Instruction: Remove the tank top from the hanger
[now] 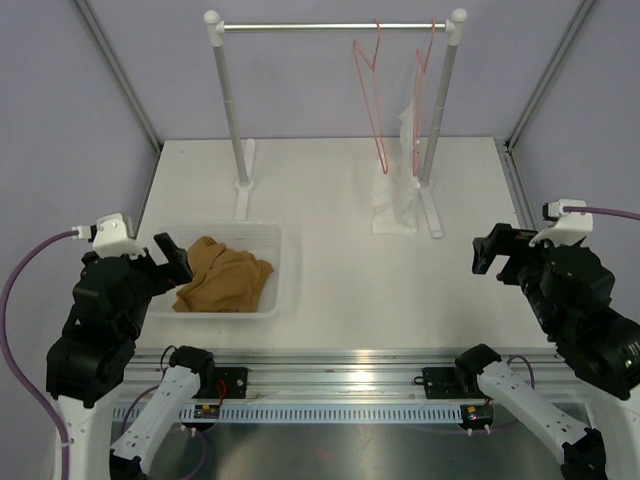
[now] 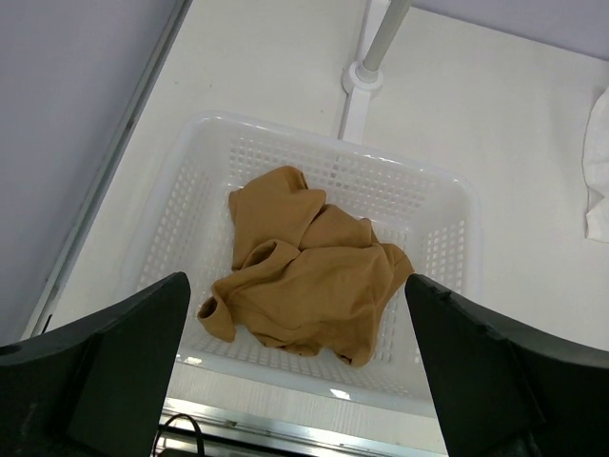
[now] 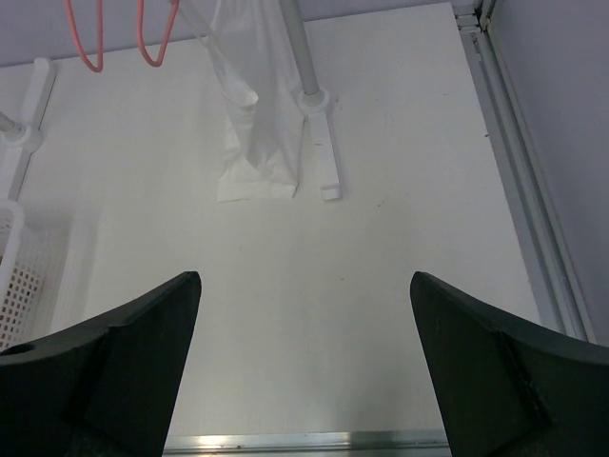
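Observation:
The tan-brown tank top [image 1: 224, 276] lies crumpled in a white basket [image 1: 278, 262] at the left; it also shows in the left wrist view [image 2: 304, 276]. Two pink wire hangers hang on the rail at the back right. The left one [image 1: 370, 92] is bare; the right one [image 1: 424, 90] carries a white translucent garment [image 1: 402, 185]. My left gripper [image 1: 172, 257] is open and empty, above the basket's near left side. My right gripper [image 1: 490, 252] is open and empty over bare table at the right.
A clothes rack with a metal rail [image 1: 330, 26] and two white posts on feet [image 1: 243, 150] stands at the back. The white garment's hem rests on the table [image 3: 255, 176]. Lavender walls and metal frame bars [image 3: 523, 190] enclose the table.

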Robot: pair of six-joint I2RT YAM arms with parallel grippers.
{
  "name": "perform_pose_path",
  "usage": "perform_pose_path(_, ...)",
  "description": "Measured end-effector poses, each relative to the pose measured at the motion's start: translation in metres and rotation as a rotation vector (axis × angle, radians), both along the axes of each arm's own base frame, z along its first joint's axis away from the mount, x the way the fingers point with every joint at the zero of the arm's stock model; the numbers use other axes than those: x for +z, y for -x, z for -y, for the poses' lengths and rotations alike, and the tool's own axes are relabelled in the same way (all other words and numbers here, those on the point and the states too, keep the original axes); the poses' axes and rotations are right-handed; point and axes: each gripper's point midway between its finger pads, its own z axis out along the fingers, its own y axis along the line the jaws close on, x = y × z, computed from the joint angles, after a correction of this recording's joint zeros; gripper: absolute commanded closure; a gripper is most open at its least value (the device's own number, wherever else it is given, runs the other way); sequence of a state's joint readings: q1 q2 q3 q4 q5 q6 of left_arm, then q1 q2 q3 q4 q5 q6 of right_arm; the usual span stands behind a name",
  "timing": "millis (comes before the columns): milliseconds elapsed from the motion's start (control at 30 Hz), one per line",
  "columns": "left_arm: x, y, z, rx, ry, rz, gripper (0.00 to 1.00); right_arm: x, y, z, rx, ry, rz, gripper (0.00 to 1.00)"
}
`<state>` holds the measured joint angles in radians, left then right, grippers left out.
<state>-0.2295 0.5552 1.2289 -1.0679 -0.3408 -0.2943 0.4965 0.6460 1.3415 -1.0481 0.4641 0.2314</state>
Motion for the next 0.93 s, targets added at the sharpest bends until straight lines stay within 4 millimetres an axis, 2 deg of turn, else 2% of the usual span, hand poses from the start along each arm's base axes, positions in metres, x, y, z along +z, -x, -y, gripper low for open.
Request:
perform_pose_path(133, 0.006, 0.018, -0.005, -0.005, 0.004, 0.058, 0.01, 0.011, 0.020, 0.014, -0.015, -0.019, 0.049, 0.01)
perform_pose_path(367, 0.008, 0.037, -0.009, -0.005, 0.015, 0.125, 0.01, 0.012, 0.046, 0.030, -0.023, -0.045, 0.106, 0.01)
perform_pose_path(600, -0.002, 0.037, -0.007, -0.025, -0.001, 0.111, 0.01, -0.002, 0.044, 0.029, -0.026, -0.019, 0.060, 0.00)
perform_pose_path(933, -0.002, 0.034, -0.005, -0.038, -0.001, 0.115, 0.01, -0.004, 0.039, 0.023, -0.006, -0.019, 0.046, 0.00)
